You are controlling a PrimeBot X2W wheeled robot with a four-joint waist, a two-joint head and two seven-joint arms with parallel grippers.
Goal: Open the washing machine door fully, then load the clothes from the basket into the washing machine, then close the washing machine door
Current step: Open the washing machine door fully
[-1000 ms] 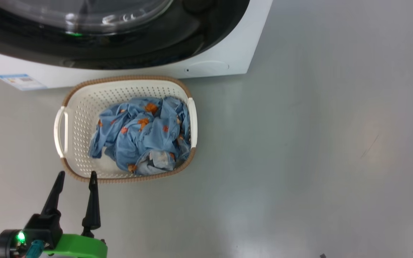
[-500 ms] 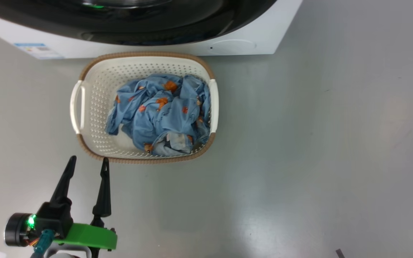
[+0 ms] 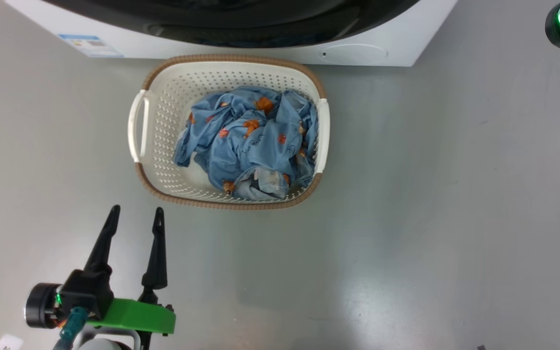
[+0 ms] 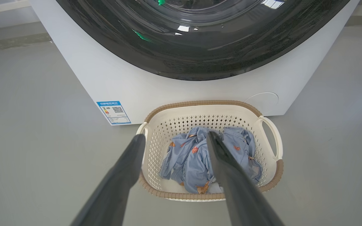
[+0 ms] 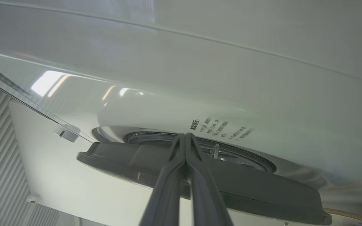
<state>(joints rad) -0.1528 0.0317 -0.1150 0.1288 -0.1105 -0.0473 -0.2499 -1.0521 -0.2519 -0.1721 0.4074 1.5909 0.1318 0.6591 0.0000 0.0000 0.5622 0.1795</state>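
A: Where to find the clothes (image 3: 248, 141)?
B: Heaped in the cream basket (image 3: 234, 58), bunched toward its right side. Basket down on the grey floor (image 3: 430, 194), just in front of the washing machine (image 3: 202, 48), below the glossy black washing machine door (image 3: 241, 14).
A: Likely to handle how?
B: Probably light, soft and limp, with no stiffness and nothing fragile. Liable to drape, trail and snag on the basket's brown rim when lifted. Not slippery, judging by the matte creases.
A: Best place to take hold?
B: Top of the mound, at a raised fold near the middle. Pinch deep enough to gather several layers, not one loose edge. Keep off the perforated wall.
A: Left gripper (image 3: 136, 211)?
B: Fingers spread wide, empty, hovering over the floor near the basket's near-left corner, apart from it.
A: Right gripper (image 5: 185, 138)?
B: Fingers pressed together, holding nothing, pointing at the door's edge in the right wrist view. Touching or not — cannot tell.
A: And the door itself?
B: Stiff, smooth, heavy-looking — probably calls for a hooked pull at the rim. Cannot tell whether latched or ajar.
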